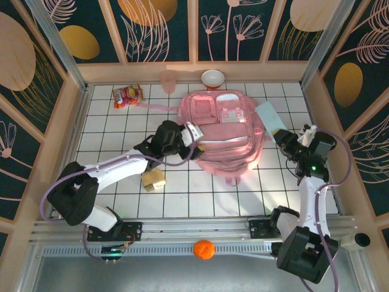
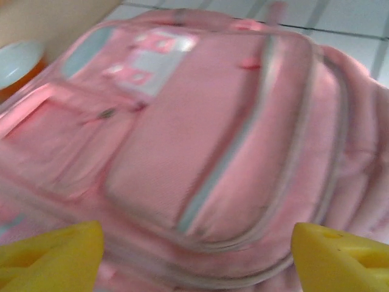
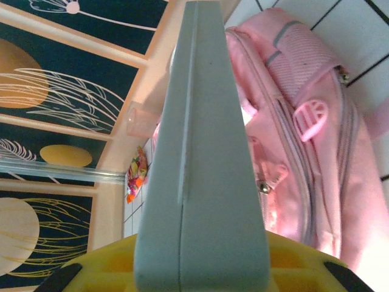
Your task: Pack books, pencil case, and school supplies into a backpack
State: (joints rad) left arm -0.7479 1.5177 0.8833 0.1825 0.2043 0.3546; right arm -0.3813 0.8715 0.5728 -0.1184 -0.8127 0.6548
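Pink and soft, the backpack [image 1: 222, 131] lies flat at the middle of the white-tiled worktop [image 1: 109, 131], its front pockets facing up. The left end effector [image 1: 191, 135] hangs over the backpack's left edge. In the left wrist view its yellow fingertips [image 2: 51, 255] stand wide apart at the bottom corners. It is released and grasps nothing, with a front pocket and its pale zip trims spread beneath it. That view is blurred, so whether the fingertips touch the fabric cannot be told.

The right end effector [image 1: 284, 137] sits just beside the backpack's right edge, clenched on a pale teal flat piece [image 1: 270, 117]. In the top view the piece reaches out from the jaws toward the far wall, clear of the backpack. In the right wrist view it stands edge-on between the yellow pads, with the backpack to its right.

The tan and yellow blocks [image 1: 154, 179] lie on the worktop near the backpack's near-left corner, beside the left forearm and apart from both end effectors.

A red-and-yellow snack packet [image 1: 127, 95] lies at the far left. A pink cup [image 1: 169, 80] and a red-and-white bowl [image 1: 213, 79] stand by the far wall, just beyond the backpack. An orange ball [image 1: 204, 249] rests at the near rail between the arm bases.
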